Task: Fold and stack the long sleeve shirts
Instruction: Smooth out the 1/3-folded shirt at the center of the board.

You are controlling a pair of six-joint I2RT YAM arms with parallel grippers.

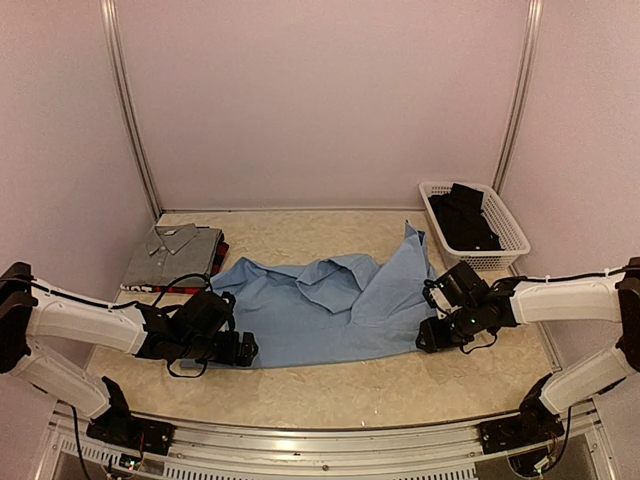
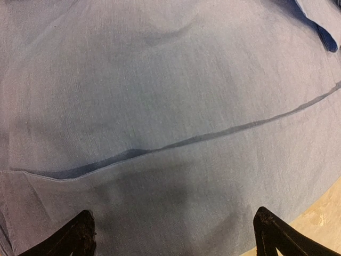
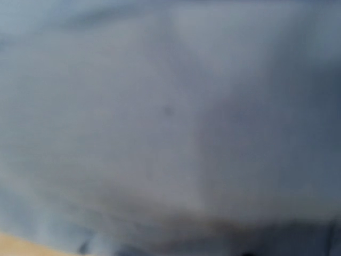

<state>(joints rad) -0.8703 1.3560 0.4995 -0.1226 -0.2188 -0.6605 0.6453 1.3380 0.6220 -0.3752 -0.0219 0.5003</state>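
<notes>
A large light blue shirt [image 1: 320, 310] lies spread and rumpled across the middle of the table, its right corner standing up in a peak. A folded grey shirt [image 1: 170, 252] rests on a red-and-black plaid one [image 1: 221, 252] at the back left. My left gripper [image 1: 240, 350] is at the blue shirt's left edge. In the left wrist view it [image 2: 176, 237] is open, fingertips [image 2: 82, 234] wide apart just above the blue cloth [image 2: 170, 80]. My right gripper [image 1: 430, 335] is at the shirt's right edge. Blurred blue cloth [image 3: 160, 106] fills the right wrist view and hides its fingers.
A white mesh basket [image 1: 512, 232] holding dark cloth [image 1: 462, 220] stands at the back right. Bare beige tabletop [image 1: 330, 395] runs along the front between the arm bases. Pale walls close in the back and both sides.
</notes>
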